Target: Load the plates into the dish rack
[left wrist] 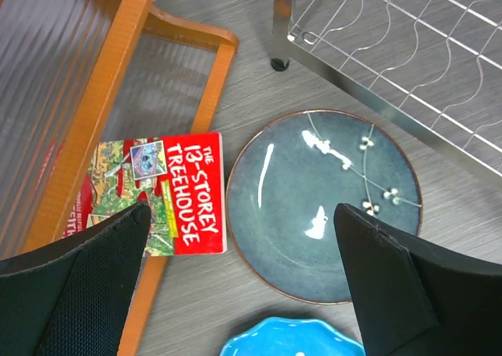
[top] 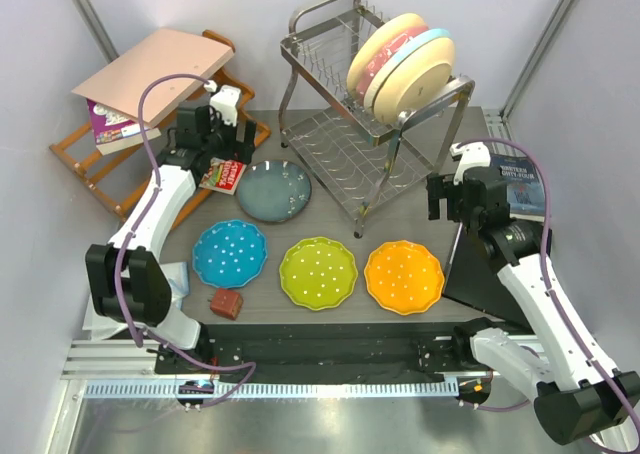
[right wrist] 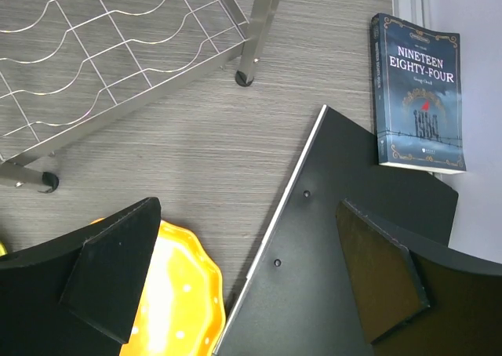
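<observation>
Four plates lie flat on the table: a blue dotted plate (top: 230, 253), a lime green one (top: 318, 272), an orange one (top: 404, 276) and a dark grey-blue speckled one (top: 273, 190). The chrome dish rack (top: 335, 149) stands behind them. My left gripper (top: 222, 146) is open and empty. It hovers over the left edge of the grey-blue plate (left wrist: 298, 207), with the blue plate's rim (left wrist: 290, 340) below. My right gripper (top: 447, 206) is open and empty, above the table right of the rack. The orange plate (right wrist: 180, 301) lies under its left finger.
Cream, pink and pale blue plates (top: 405, 59) stand in the rack's upper tier. A wooden shelf (top: 100, 164) stands at the back left, with a red book (left wrist: 184, 195) beside it. A black panel (right wrist: 337, 277) and a dark book (right wrist: 416, 89) lie at the right. A small brown block (top: 226, 303) sits at the front.
</observation>
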`<action>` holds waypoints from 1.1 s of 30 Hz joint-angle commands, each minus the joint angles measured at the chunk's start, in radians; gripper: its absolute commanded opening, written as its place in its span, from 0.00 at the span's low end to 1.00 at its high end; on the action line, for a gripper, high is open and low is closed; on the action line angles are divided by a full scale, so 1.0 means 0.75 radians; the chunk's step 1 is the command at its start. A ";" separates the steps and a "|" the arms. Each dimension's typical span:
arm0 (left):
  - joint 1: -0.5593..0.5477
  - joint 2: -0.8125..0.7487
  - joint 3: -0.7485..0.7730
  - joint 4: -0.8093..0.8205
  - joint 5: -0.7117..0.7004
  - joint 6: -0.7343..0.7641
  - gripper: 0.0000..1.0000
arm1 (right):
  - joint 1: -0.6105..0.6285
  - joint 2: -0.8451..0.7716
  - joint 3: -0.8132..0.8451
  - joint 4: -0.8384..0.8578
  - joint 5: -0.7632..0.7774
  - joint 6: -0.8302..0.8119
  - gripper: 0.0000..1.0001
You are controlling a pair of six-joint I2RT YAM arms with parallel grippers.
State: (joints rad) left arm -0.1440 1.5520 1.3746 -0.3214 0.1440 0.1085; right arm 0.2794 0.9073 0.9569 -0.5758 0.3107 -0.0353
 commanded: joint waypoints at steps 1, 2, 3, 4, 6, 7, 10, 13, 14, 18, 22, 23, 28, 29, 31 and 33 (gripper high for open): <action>-0.006 0.017 0.026 0.044 -0.051 0.090 0.99 | 0.010 -0.064 0.100 0.023 -0.034 -0.083 1.00; -0.008 0.021 0.020 0.058 -0.122 0.125 1.00 | 0.010 -0.083 0.111 0.025 -0.095 -0.116 1.00; -0.010 0.027 0.010 0.079 -0.181 0.123 1.00 | 0.010 -0.119 0.127 0.031 -0.221 -0.145 1.00; -0.010 0.035 0.012 0.107 -0.340 0.117 1.00 | 0.010 -0.122 0.139 0.042 -0.315 -0.178 0.99; -0.010 0.062 0.030 0.114 -0.396 0.093 1.00 | 0.004 -0.032 0.253 -0.013 -0.540 -0.149 0.93; -0.008 0.066 0.028 0.138 -0.378 0.089 0.99 | 0.004 -0.003 0.288 -0.048 -0.580 -0.139 0.90; -0.010 0.074 -0.057 0.301 -0.323 0.070 0.99 | 0.006 0.024 0.248 -0.030 -0.694 -0.172 0.88; -0.008 0.113 -0.074 0.363 -0.313 -0.034 0.99 | 0.022 0.046 0.182 0.080 -0.733 -0.135 0.87; -0.010 0.129 -0.054 0.357 -0.268 -0.061 0.99 | 0.022 0.060 0.184 0.105 -0.758 -0.113 0.86; -0.010 0.203 0.000 0.357 -0.119 -0.114 1.00 | 0.028 0.111 0.170 0.164 -0.809 -0.080 0.83; -0.010 0.297 0.096 0.337 -0.120 -0.137 0.99 | 0.079 0.126 0.140 0.274 -0.832 -0.117 0.83; -0.008 0.307 0.114 0.328 -0.124 -0.175 0.99 | 0.090 0.134 0.129 0.295 -0.825 -0.117 0.83; -0.010 0.342 0.159 0.304 -0.088 -0.231 0.99 | 0.118 0.173 0.099 0.420 -0.783 -0.070 0.81; -0.013 0.352 0.159 0.304 -0.086 -0.243 0.99 | 0.122 0.183 0.097 0.436 -0.762 -0.070 0.80; -0.019 0.364 0.169 0.304 -0.090 -0.247 0.99 | 0.122 0.222 0.101 0.481 -0.691 -0.059 0.79; -0.027 0.371 0.174 0.320 -0.096 -0.247 0.99 | 0.122 0.269 0.109 0.516 -0.633 -0.045 0.77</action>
State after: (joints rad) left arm -0.1524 1.8187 1.4635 -0.1184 0.0536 -0.0475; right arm 0.3660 1.0603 1.0367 -0.3183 -0.2554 -0.0990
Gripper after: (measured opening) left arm 0.994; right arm 0.787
